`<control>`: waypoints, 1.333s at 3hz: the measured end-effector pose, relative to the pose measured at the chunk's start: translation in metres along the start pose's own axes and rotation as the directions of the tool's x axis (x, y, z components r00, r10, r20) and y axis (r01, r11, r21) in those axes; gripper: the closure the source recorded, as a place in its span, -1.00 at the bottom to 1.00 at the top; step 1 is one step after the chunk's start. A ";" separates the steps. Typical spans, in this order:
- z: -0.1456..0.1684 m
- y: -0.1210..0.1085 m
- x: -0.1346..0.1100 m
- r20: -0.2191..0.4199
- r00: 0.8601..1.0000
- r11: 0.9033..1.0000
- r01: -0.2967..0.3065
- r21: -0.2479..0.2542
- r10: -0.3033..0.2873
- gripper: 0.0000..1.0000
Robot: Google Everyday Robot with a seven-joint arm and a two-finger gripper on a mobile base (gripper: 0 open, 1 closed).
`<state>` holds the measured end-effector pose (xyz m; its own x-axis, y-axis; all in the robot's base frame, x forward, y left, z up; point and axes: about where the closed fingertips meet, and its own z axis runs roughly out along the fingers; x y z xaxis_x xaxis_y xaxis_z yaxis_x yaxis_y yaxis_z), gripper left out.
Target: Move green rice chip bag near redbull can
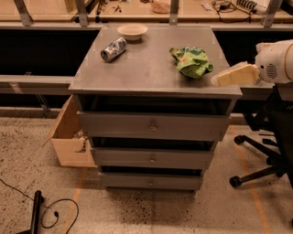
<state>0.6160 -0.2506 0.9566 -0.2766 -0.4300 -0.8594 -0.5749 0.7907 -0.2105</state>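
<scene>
The green rice chip bag (pixel 192 61), crumpled and bright green, lies on the right part of the grey cabinet top (pixel 146 73). The redbull can (pixel 113 49) lies on its side at the back left of the top, next to a shallow cream bowl (pixel 132 31). My gripper (pixel 220 80) comes in from the right on a white arm (pixel 277 61). Its cream-coloured tip is over the cabinet's front right corner, just right of and slightly nearer than the bag, and apart from it.
The cabinet has three drawers (pixel 153 126). An open cardboard box (pixel 68 137) stands at its left on the floor. A black office chair base (pixel 263 155) is at the right. A cable (pixel 55 212) lies on the floor at the front left. A workbench (pixel 146 9) runs behind.
</scene>
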 end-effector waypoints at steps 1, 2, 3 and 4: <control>0.022 0.000 0.000 0.049 0.999 1.000 -0.014 0.004 0.014 -1.00; 0.062 0.000 -0.003 0.096 0.995 1.000 -0.002 0.001 0.001 -1.00; 0.098 0.002 0.004 0.097 0.995 1.000 0.007 -0.006 -0.007 -1.00; 0.137 0.000 0.005 0.113 0.994 1.000 0.000 -0.003 0.000 -1.00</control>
<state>0.7200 -0.1937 0.8883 -0.1879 -0.3777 -0.9067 -0.5775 0.7892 -0.2091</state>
